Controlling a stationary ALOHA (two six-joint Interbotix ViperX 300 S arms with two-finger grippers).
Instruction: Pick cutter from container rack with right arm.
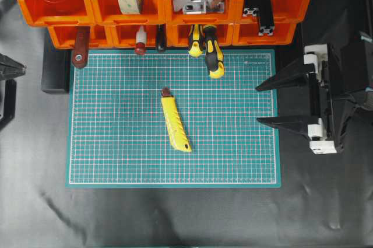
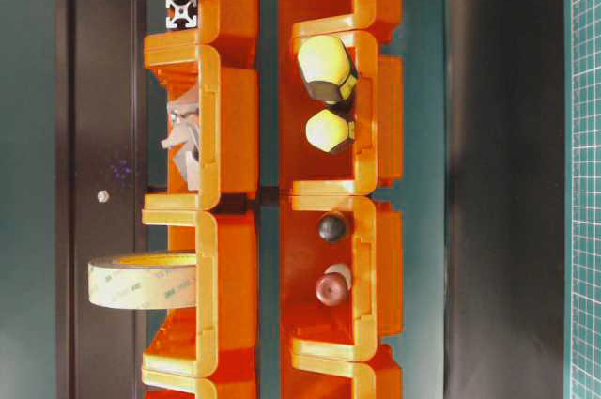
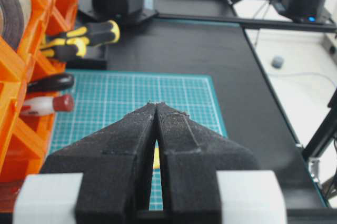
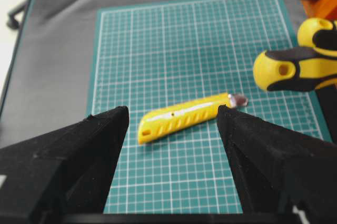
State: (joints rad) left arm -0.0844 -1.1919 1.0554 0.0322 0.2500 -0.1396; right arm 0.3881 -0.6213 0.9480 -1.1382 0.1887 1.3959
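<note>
Yellow cutter [image 1: 175, 123] flat, near-lengthwise, tip toward container rack [image 1: 233, 9]

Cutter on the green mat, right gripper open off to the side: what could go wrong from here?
The cutter already lies flat on the cutting mat, outside the container rack; a low grasp could scrape the mat or skid the slim body. The right gripper is open at the mat's edge, near the protruding screwdriver handles, which it might bump when reaching in.
</note>
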